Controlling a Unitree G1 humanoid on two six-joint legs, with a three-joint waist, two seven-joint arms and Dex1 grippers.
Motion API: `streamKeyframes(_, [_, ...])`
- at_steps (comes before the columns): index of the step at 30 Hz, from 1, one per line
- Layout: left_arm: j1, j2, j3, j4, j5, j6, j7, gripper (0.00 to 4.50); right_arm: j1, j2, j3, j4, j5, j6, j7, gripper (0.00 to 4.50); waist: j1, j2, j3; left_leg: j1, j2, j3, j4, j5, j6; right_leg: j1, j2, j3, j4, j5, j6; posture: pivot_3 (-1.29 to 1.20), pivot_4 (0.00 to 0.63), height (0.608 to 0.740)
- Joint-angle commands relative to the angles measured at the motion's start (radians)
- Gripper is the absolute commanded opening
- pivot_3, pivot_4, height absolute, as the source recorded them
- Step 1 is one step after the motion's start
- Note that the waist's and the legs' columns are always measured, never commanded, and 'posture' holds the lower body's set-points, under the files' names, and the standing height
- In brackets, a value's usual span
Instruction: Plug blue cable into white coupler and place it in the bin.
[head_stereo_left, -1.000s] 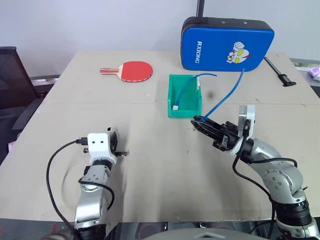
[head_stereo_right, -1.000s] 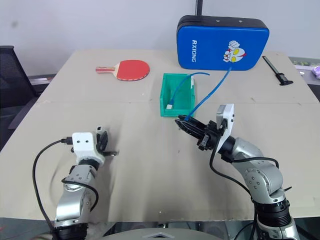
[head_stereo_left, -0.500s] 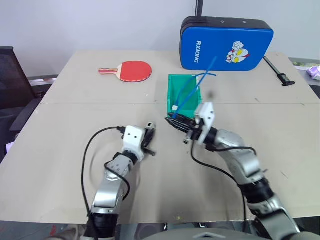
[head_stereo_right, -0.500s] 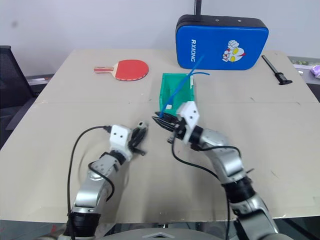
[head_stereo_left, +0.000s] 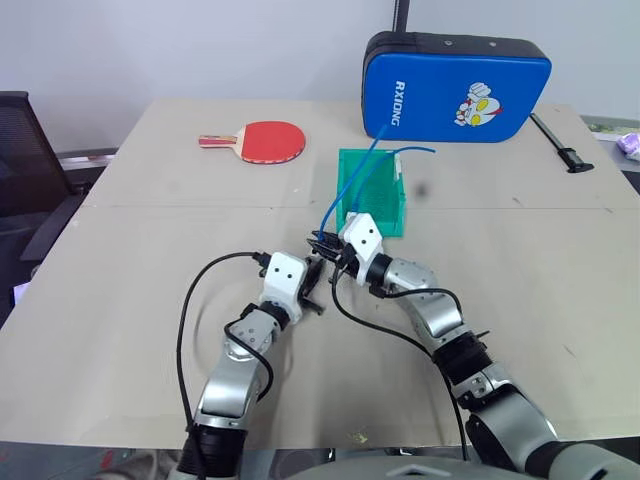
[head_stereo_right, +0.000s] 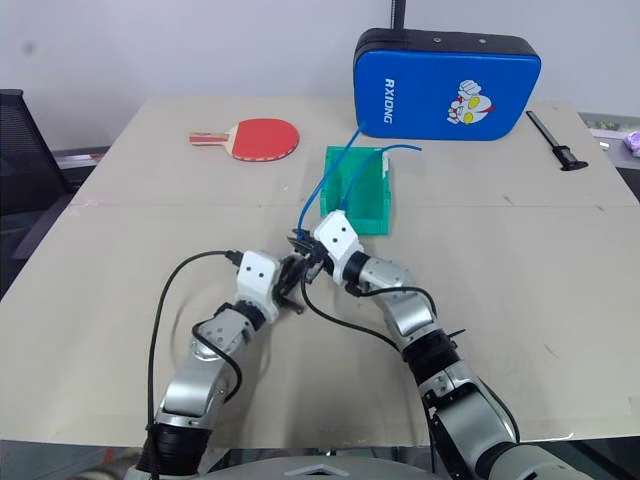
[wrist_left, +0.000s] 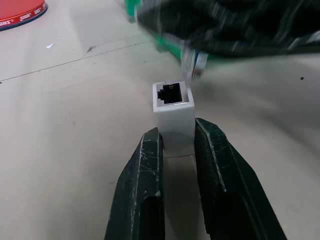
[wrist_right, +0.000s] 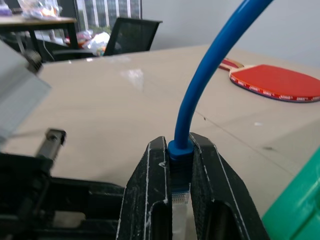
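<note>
We see both arms reaching inward over the bare beige table (head_stereo_left: 120, 260), their wrists nearly meeting just in front of the small bright green plastic bin (head_stereo_left: 372, 190).

The left gripper (wrist_left: 176, 150) points forward and toward the right arm, roughly level. Its two black fingers are clamped on the sides of the tiny white plastic coupler (wrist_left: 173, 111), which stands out past the fingertips with its dark socket hole facing away from the wrist.

The right gripper (wrist_right: 179, 165) points back toward the left one, its forearm running diagonally across the table from the right. Its fingers are pinched tight on the thin light-blue cable (wrist_right: 210, 75) at the blue boot just behind the small clear plug (wrist_right: 179, 200), which sits between the fingers. From the grip the cable arcs up and away over the green bin.

In the left wrist view the right gripper appears as a dark blur just beyond the coupler's socket; we cannot tell whether plug and socket touch.

A red table-tennis paddle (head_stereo_left: 262, 141) lies further back to the left, and a blue padded rectangular pad (head_stereo_left: 455, 88) stands behind the bin.
</note>
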Motion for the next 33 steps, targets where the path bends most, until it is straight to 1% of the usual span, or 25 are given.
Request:
streamKeyframes(1, [0.015, -0.007, -0.047, 0.021, 0.013, 0.04, -0.01, 0.3, -0.008, 0.03, -0.01, -0.013, 0.003, -0.027, 0.0, 0.0, 0.0, 0.0, 0.0, 0.0, 0.0, 0.0, 0.0, 0.0, 0.0, 0.0, 0.0, 0.0, 0.0, -0.001, -0.002, 0.0, 0.15, 0.728])
streamKeyframes(8, [0.008, -0.008, -0.053, 0.017, 0.021, 0.054, -0.012, 0.3, 0.001, 0.028, -0.003, -0.018, -0.018, -0.028, 0.01, 0.0, 0.002, 0.0, 0.0, 0.0, -0.001, 0.0, 0.0, 0.0, 0.0, 0.0, -0.001, 0.0, 0.0, -0.001, -0.002, 0.0, 0.15, 0.728])
streamKeyframes(12, [0.005, -0.013, -0.057, 0.013, 0.021, 0.058, -0.013, 0.3, 0.001, 0.021, -0.004, -0.008, -0.048, -0.012, -0.01, 0.0, 0.002, 0.0, 0.0, 0.0, 0.0, -0.001, 0.0, 0.0, 0.0, 0.0, -0.001, -0.001, 0.0, -0.001, -0.002, 0.0, 0.15, 0.728])
streamKeyframes(19, [0.007, -0.023, -0.059, 0.012, 0.023, 0.058, -0.018, 0.3, -0.003, 0.008, -0.007, 0.005, -0.083, 0.051, -0.036, 0.0, 0.002, 0.001, -0.001, 0.0, -0.001, -0.001, 0.0, 0.0, 0.0, 0.001, -0.001, 0.0, 0.0, -0.002, -0.003, 0.0, 0.15, 0.728])
streamKeyframes(28, [0.012, -0.026, -0.052, 0.003, 0.012, 0.063, -0.026, 0.3, 0.008, 0.004, 0.062, -0.008, -0.102, 0.066, 0.049, 0.0, 0.002, 0.003, -0.002, 0.0, -0.001, -0.001, 0.0, 0.0, 0.0, 0.0, -0.001, -0.001, 0.0, -0.002, -0.003, 0.0, 0.15, 0.728])
streamKeyframes(33, [0.012, -0.02, -0.054, 0.001, 0.013, 0.061, -0.03, 0.3, 0.01, 0.004, 0.053, 0.008, -0.135, 0.126, -0.002, 0.0, 0.002, 0.004, -0.003, 0.0, -0.001, -0.001, 0.0, 0.0, 0.0, 0.001, -0.002, -0.001, 0.0, -0.002, -0.003, 0.0, 0.15, 0.728])
